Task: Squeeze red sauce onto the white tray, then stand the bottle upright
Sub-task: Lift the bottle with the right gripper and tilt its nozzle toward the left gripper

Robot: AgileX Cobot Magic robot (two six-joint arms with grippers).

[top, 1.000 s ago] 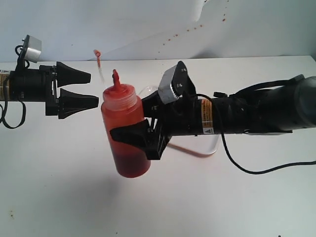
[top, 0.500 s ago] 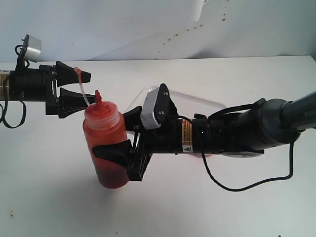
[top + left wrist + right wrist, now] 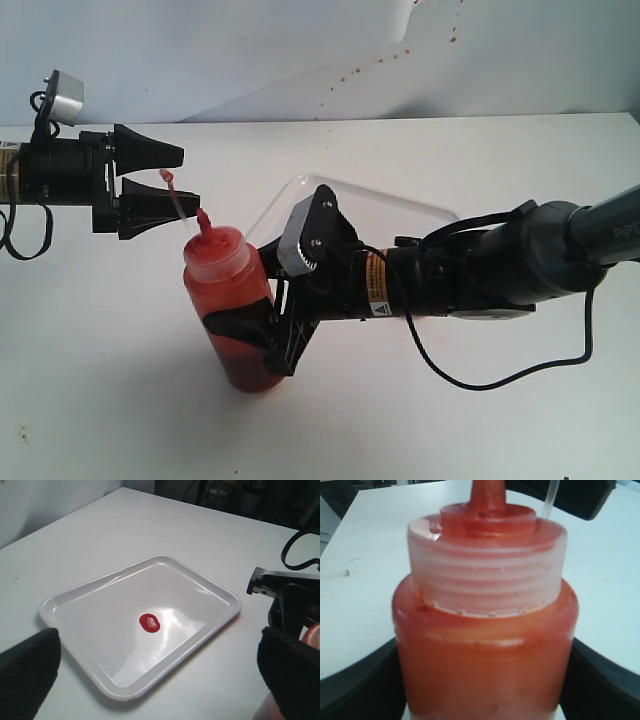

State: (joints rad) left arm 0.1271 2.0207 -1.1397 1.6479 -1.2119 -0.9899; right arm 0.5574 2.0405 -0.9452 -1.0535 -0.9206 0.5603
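The bottle (image 3: 233, 300), translucent and orange-red with sauce, stands nearly upright left of centre, its red nozzle (image 3: 203, 220) tipped slightly left and its base at or just above the table. My right gripper (image 3: 252, 335) is shut on its lower body; close up, the bottle (image 3: 485, 645) fills the space between the black fingers (image 3: 357, 685). The white tray (image 3: 400, 205) lies behind the right arm. In the left wrist view the white tray (image 3: 222, 592) holds a small oval blob of red sauce (image 3: 150, 623). My left gripper (image 3: 170, 182) is open and empty, just left of the nozzle.
Small red spatters dot the white backdrop (image 3: 355, 72). The right arm's black cable (image 3: 480, 378) loops over the table in front of the arm. Bare white table surrounds the bottle at the front and left.
The right arm has carried the bottle left and down to the table. More of the tray has come into view behind the arm. The left gripper has stayed put.
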